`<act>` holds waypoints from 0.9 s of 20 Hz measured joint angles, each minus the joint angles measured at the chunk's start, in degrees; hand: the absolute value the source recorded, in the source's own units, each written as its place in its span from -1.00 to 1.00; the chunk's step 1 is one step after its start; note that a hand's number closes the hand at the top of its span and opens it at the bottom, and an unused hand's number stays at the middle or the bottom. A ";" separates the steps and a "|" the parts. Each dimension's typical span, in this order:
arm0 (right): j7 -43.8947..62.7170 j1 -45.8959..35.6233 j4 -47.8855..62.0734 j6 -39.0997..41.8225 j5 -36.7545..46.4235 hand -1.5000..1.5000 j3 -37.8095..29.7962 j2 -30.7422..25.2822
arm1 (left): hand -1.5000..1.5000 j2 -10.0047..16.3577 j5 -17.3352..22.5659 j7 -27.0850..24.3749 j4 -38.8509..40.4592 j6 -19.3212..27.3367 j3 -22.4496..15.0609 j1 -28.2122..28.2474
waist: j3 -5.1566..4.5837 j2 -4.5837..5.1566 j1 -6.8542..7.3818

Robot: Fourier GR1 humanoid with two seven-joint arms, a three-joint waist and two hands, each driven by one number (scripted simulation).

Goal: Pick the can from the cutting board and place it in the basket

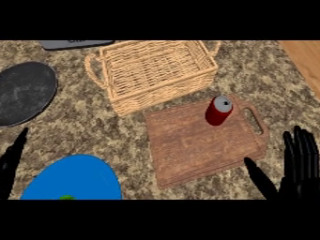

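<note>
- A red can (218, 111) with a silver top is seen standing upright on the far right part of the cutting board (197, 150), close to the handle (258, 123) cut into the board's right end
- The can is touched by neither hand and is set apart from the basket, just in front of the basket's near right corner
- The wooden board is laid at a slant on the speckled counter (273, 84), its far edge just beside the basket
- The woven basket (155, 98) is placed behind the board, toward the far middle of the counter, with nothing seen inside it
- The right hand (302, 164) is shown at the lower right, just off the board's right end, fingers straight and pointing up, thumb spread toward the board's near right corner; nothing is held
- The left hand (6, 166) is shown edge-on at the lower left, fingers straight, nothing held, well apart from the board
- A blue plate (76, 180) is set at the near left, with a small green thing (66, 198) at the picture's bottom edge
- A dark plate (17, 93) is placed at the far left, and a grey object (76, 44) is partly seen at the far edge, left of the basket
</note>
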 measured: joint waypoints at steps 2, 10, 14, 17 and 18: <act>1.54 4.29 -0.91 -0.56 5.31 -1.00 1.61 2.40 | 0.00 -0.06 -0.21 0.19 -0.40 -0.11 -0.35 -0.15 | -0.01 0.07 0.74; 14.73 20.13 -7.86 -3.67 24.02 -1.00 8.84 5.73 | 0.00 -0.41 -0.94 2.05 -1.59 -0.71 -1.71 -1.39 | 0.17 0.51 3.21; 24.49 25.07 -11.96 -2.86 33.70 -1.00 13.84 6.08 | 0.00 -0.71 -1.78 3.48 -2.88 -0.90 -2.82 -2.21 | 0.30 0.65 4.65; 32.99 25.29 -13.28 -1.23 41.54 -1.00 18.37 6.19 | 0.00 -1.69 -2.43 4.86 -2.59 -1.05 -3.65 -4.15 | 0.37 0.78 5.52; 36.12 24.91 -13.43 -0.49 44.21 -1.00 19.74 6.22 | 0.00 -1.85 -2.86 5.54 -3.06 -0.87 -3.95 -4.49 | 0.39 0.77 5.88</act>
